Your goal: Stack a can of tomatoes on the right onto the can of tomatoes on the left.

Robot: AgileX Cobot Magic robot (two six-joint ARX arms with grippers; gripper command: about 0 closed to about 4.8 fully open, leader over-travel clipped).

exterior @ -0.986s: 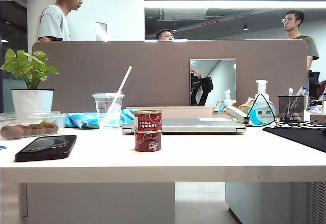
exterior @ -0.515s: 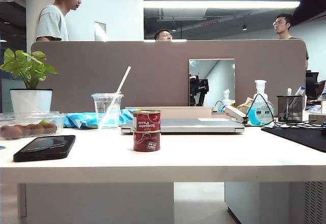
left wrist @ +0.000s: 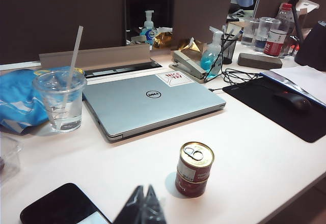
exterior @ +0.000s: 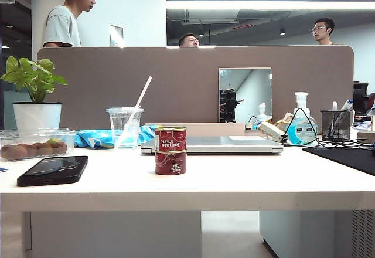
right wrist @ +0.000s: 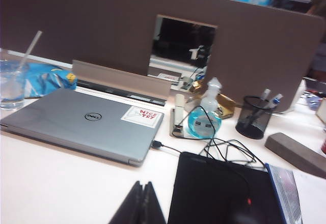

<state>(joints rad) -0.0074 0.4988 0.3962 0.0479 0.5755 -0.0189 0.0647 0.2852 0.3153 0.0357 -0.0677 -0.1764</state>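
On the desk before the laptop point(exterior: 211, 145), the top can point(exterior: 170, 139) sat squarely on the bottom can point(exterior: 170, 162). Left gripper point(left wrist: 144, 203) and right gripper point(right wrist: 143, 201) hung apart, jaws closed, empty; staying clear seemed wisest.

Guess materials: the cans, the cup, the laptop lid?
Cans: metal, likely tinplate; shiny gold pull-tab lid, glossy red printed label. Cup: clear thin plastic; see-through wall, white straw inside. Laptop lid: matte silver, metal or painted plastic; cannot tell which.
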